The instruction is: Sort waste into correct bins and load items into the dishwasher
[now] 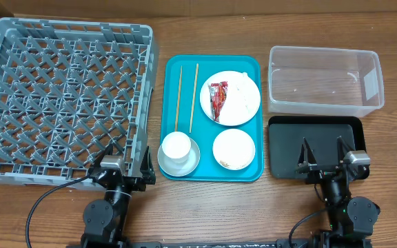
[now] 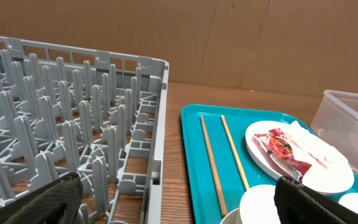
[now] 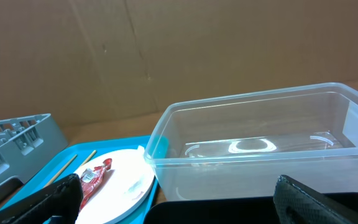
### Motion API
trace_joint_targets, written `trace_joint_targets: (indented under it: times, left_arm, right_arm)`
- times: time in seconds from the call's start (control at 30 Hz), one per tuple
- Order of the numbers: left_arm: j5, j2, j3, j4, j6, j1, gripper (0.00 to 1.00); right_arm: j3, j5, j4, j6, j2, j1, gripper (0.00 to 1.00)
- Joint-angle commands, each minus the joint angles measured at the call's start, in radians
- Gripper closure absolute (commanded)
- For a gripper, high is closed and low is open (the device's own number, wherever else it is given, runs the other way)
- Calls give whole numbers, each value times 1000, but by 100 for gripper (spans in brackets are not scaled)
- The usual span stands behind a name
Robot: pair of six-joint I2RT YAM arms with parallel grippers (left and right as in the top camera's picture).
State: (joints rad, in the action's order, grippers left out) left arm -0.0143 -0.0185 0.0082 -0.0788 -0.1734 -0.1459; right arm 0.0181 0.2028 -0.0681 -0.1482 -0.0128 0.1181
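Observation:
A red wrapper (image 1: 217, 98) and a white tissue (image 1: 242, 89) lie on the round white plate (image 1: 251, 110) on a teal tray (image 1: 250, 65). Two chopsticks (image 1: 186, 98) lie at the tray's left. A white cup (image 1: 176, 147) stands in a pale grey bowl (image 1: 193, 162). A white bowl (image 1: 233, 147) holds pale scraps. The grey rack (image 1: 60, 103) stands at the left. The clear tub (image 1: 322, 79) and black tray (image 1: 287, 148) are at the right. My left gripper (image 1: 124, 165) is open over the rack's near right corner. My right gripper (image 1: 324, 155) is open over the black tray.
The teal tray sits between the rack and the bins. In the left wrist view the rack (image 2: 73, 124), chopsticks (image 2: 211, 162) and plate (image 2: 303, 155) show. In the right wrist view the tub (image 3: 260, 146) and plate (image 3: 123, 180) show. Brown cardboard stands behind.

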Motion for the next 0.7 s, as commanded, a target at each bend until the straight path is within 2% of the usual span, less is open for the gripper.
trace_joint_targets:
  times: [0.0, 0.67]
  left_arm:
    - [8, 6, -3, 1, 16, 5, 0]
    - [42, 6, -3, 6, 8, 5, 0]
  right_arm:
    - [-10, -2, 7, 7, 10, 3, 0]
    - [-10, -2, 7, 7, 10, 3, 0]
